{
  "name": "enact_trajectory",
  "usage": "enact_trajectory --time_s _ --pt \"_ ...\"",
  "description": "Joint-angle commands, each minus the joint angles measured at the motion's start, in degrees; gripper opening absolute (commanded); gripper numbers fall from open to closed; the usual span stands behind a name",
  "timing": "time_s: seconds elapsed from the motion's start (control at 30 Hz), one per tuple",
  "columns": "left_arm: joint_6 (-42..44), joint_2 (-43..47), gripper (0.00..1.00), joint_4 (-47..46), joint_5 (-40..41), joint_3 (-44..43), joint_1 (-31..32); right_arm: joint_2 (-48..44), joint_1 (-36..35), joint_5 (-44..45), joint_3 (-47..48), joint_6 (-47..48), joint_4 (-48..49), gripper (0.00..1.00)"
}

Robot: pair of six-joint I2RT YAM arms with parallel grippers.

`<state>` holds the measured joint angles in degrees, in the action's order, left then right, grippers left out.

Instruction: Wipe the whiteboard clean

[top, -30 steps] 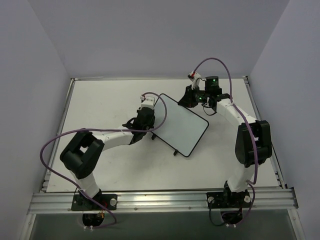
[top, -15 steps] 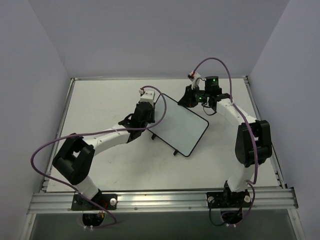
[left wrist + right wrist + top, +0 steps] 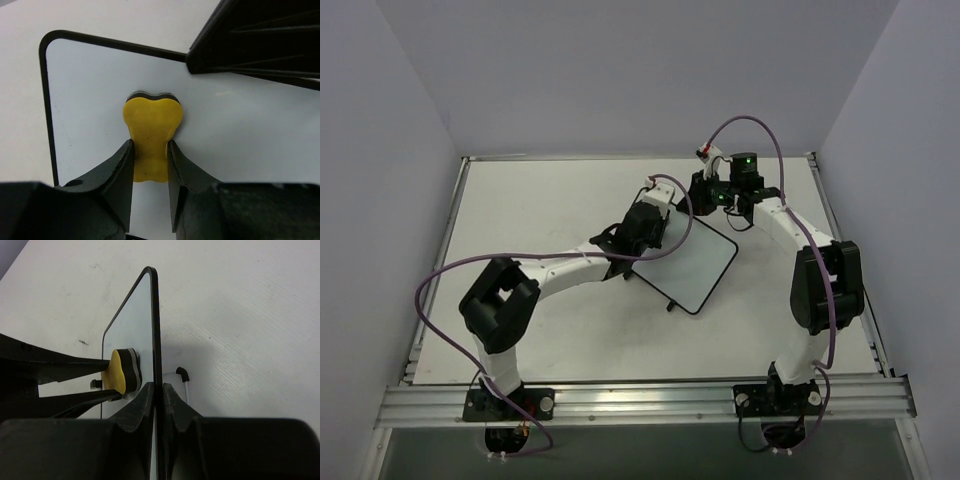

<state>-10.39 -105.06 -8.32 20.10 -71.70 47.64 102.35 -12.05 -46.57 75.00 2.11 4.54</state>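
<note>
The whiteboard [image 3: 695,262] stands tilted on the table, white with a thin black rim, and its face shows no writing. My right gripper [image 3: 703,197] is shut on its far top edge; in the right wrist view its jaws pinch the black rim [image 3: 156,330]. My left gripper [image 3: 660,222] is shut on the yellow eraser [image 3: 151,127] and presses its dark felt side against the board's face [image 3: 90,100] near a corner. The eraser also shows in the right wrist view [image 3: 122,371], flat against the board.
The white table [image 3: 530,210] has a raised rim and grey walls on three sides. One small black foot of the board [image 3: 182,372] rests on the table behind it. A metal rail [image 3: 640,400] runs along the near edge by the arm bases.
My left gripper has moved right with the eraser, from the board's left edge onto its upper face. The right gripper and the board have stayed still.
</note>
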Motion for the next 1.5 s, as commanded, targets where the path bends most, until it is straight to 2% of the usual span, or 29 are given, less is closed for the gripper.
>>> enact_trajectory --time_s 0.0,0.5,0.67,0.87,1.0,1.17,1.37,1.47 --pt "2.65 -1.11 0.02 0.76 -0.94 -4.14 2.28 -2.68 -1.48 -2.74 0.50 -0.09 -1.28 0.00" --pt "6.17 -3.84 0.02 2.87 -2.08 -5.47 10.80 -2.85 -1.57 -2.56 0.41 -0.09 -1.28 0.00" --pt "6.18 -3.23 0.02 1.73 -2.52 -3.62 13.79 -2.94 -1.66 -2.48 0.41 -0.09 -1.20 0.00" --pt "5.21 0.46 0.02 -0.03 -0.85 -0.72 14.33 -3.03 -1.66 -2.39 0.32 -0.09 -1.20 0.00" --pt "3.98 4.59 0.02 0.23 2.92 0.86 13.36 -3.03 -1.74 -2.21 0.41 -0.18 -1.28 0.00" --pt "-2.33 11.88 0.02 1.81 12.84 5.08 11.25 -2.59 -1.74 -0.90 0.85 -0.18 -1.81 0.00" --pt "-11.64 20.49 0.03 8.22 19.61 9.64 5.46 -2.76 -1.74 -1.07 0.76 -0.26 -1.55 0.11" --pt "-17.17 24.19 0.07 13.49 22.08 11.32 1.25 -2.94 -1.74 -0.90 0.76 -0.44 -1.28 0.22"
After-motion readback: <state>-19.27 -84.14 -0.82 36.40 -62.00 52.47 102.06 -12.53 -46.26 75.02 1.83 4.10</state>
